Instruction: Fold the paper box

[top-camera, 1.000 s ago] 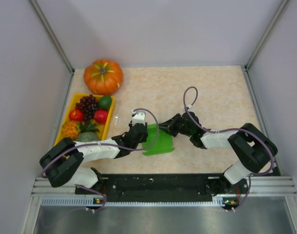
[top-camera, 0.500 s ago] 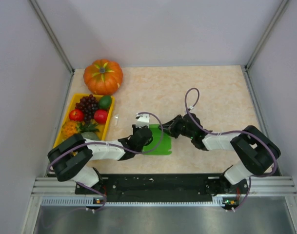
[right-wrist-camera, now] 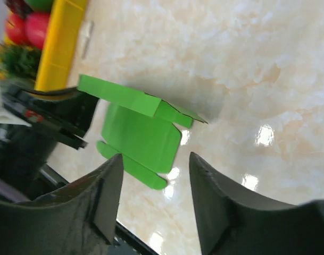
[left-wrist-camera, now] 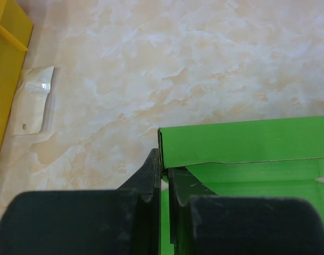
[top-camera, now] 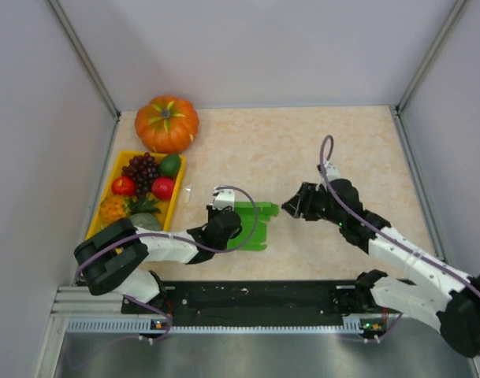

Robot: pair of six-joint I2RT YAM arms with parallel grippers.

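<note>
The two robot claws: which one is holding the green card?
The left gripper: it is pinched shut on the edge of the green card. The right gripper hangs open, apart from the card.

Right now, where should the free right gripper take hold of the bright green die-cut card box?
Take the raised flap along the far edge of the bright green card box, coming from the right. It appears to stand off the table, giving the fingers room, while the left gripper clamps the left edge.
</note>
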